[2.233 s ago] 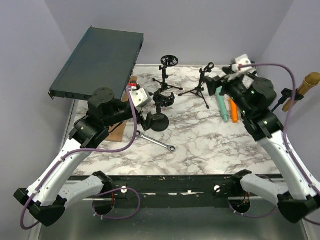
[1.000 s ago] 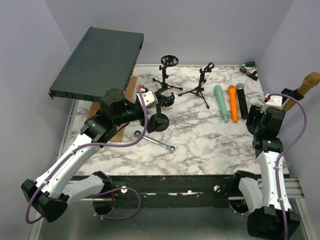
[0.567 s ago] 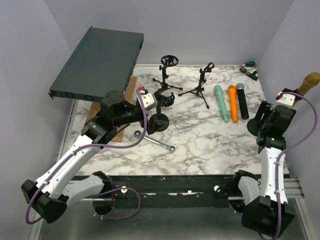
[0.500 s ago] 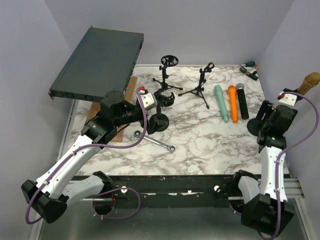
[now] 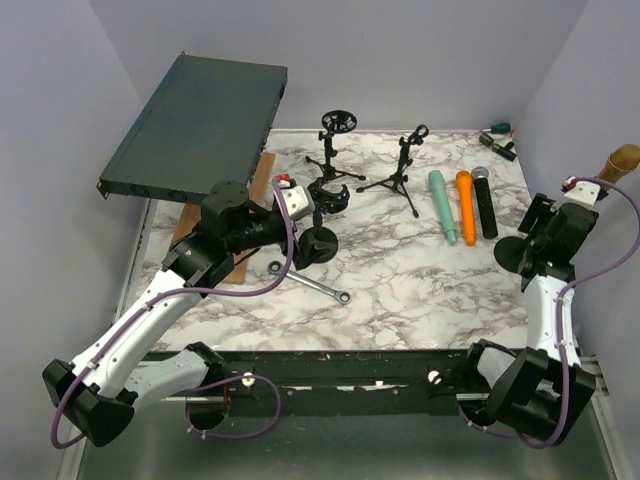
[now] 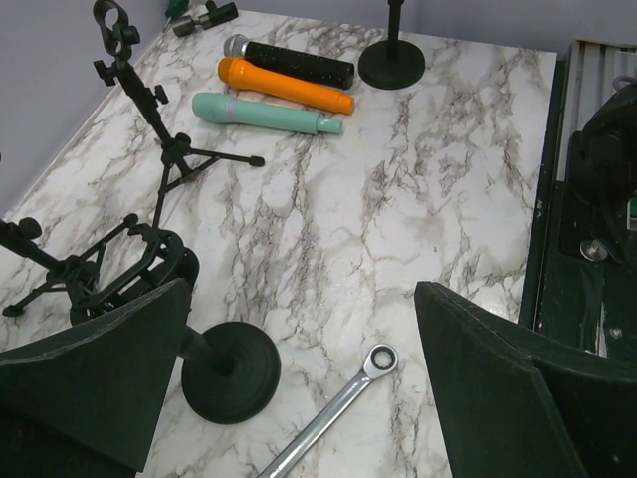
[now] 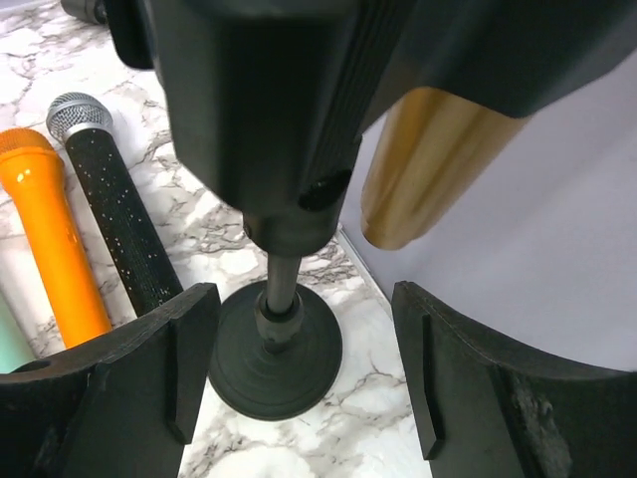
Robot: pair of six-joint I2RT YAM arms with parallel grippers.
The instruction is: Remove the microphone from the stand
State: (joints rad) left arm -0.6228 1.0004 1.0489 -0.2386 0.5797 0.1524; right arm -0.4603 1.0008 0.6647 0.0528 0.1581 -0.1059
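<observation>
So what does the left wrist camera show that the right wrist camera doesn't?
Only the left wrist view: the wrench and the tripod stand on the marble table.
Only the right wrist view: the gold microphone, clipped high on its stand; the left wrist view cuts that stand off above its pole.
Both: the orange microphone, the black microphone beside it, and that stand's round base.
</observation>
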